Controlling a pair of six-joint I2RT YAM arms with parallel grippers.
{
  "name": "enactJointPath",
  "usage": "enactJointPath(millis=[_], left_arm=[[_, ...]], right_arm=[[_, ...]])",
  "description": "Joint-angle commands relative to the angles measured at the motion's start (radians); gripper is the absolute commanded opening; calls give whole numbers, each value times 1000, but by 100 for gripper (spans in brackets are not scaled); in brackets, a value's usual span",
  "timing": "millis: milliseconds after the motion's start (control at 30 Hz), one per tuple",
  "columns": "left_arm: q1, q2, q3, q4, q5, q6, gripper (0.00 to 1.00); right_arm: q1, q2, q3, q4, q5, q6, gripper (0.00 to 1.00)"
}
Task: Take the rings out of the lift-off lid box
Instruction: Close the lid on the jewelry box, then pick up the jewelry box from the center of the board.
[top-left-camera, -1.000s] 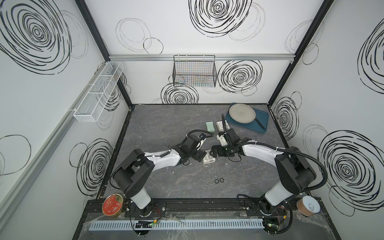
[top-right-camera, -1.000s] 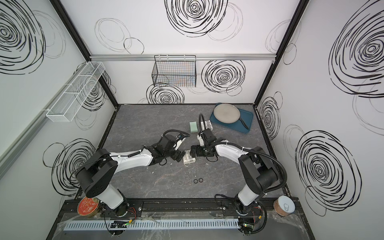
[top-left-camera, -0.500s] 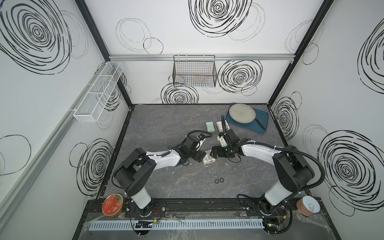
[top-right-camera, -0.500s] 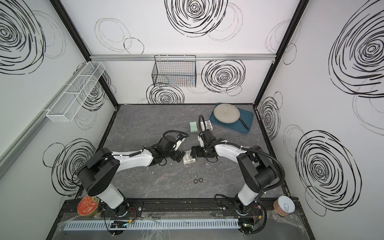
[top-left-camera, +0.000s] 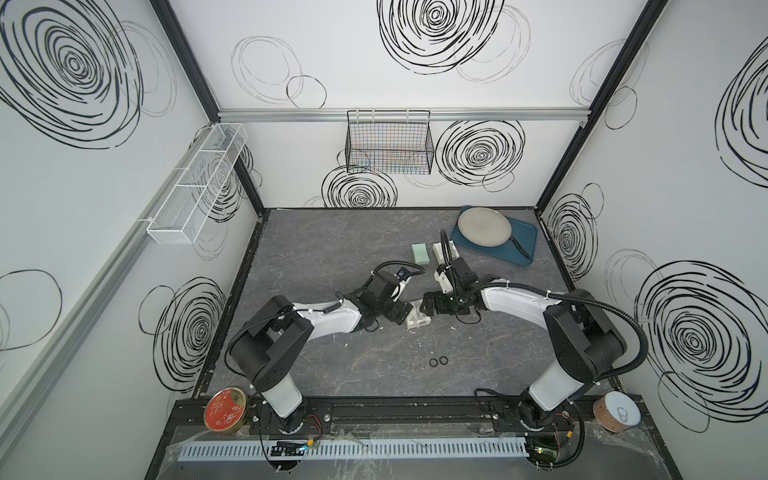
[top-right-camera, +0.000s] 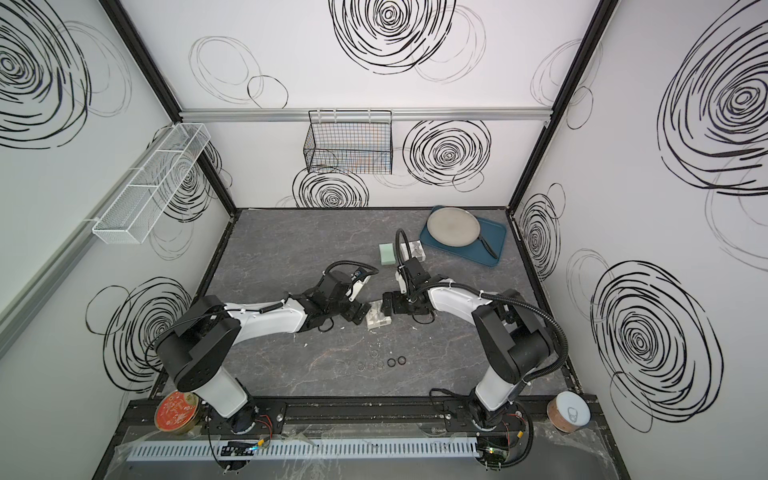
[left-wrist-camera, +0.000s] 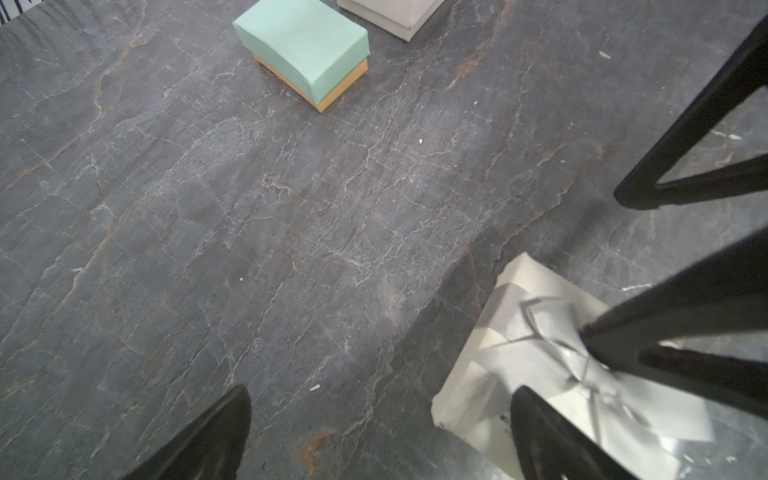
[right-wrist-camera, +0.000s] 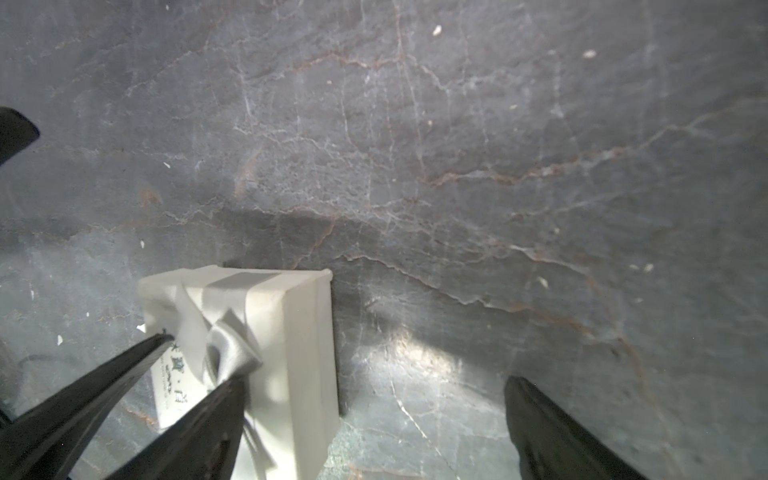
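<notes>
Six rings (top-left-camera: 422, 364) loose on table (top-left-camera: 332, 249)

They lie in a row, 6 o'clock of ribboned white box (top-left-camera: 417, 321), well apart. At box's 9 o'clock, left gripper (top-left-camera: 400, 311); at 3, right gripper (top-left-camera: 428, 305). Both spread wide, empty.

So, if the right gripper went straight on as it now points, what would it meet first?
Most likely the white ribboned box, right at one fingertip of the right gripper; between its open jaws only tabletop lies ahead.
</notes>
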Motion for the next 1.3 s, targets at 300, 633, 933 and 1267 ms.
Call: enactJointPath(millis=[300,633,933,1267], left_arm=[[-30,-348,-193,258,-46,99,100],[-56,-784,-499,289,-79,85,100],[-69,-954,-599,256,-65,65,100],[-67,-914,-611,297,-58,72,100]], right_arm=[[144,-40,206,-199,221,-87,100],[240,64,270,-261,289,-66,100],[249,160,317,-258,266,-22,100],[252,227,337,-249,246,42,100]])
